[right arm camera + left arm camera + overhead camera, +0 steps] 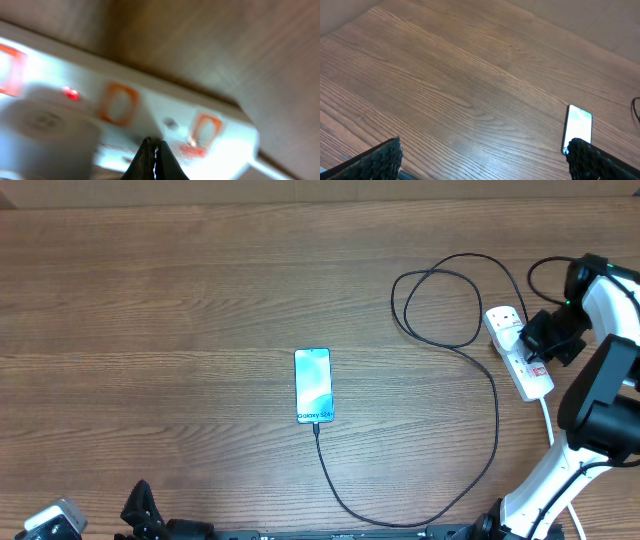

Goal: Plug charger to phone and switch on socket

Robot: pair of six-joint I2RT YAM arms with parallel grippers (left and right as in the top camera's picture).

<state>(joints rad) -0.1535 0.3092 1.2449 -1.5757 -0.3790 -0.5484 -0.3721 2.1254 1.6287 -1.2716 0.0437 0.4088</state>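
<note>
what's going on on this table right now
The right pincer, shut, is at the long white plastic power strip, by its red switches; a small red light glows there. The thin black cable already runs into the slim turquoise-screened phone. The left pincer hangs open, idle.

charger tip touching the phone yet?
Touching. The overhead view shows the charger tip meeting the phone at its bottom edge, with no gap visible.
</note>
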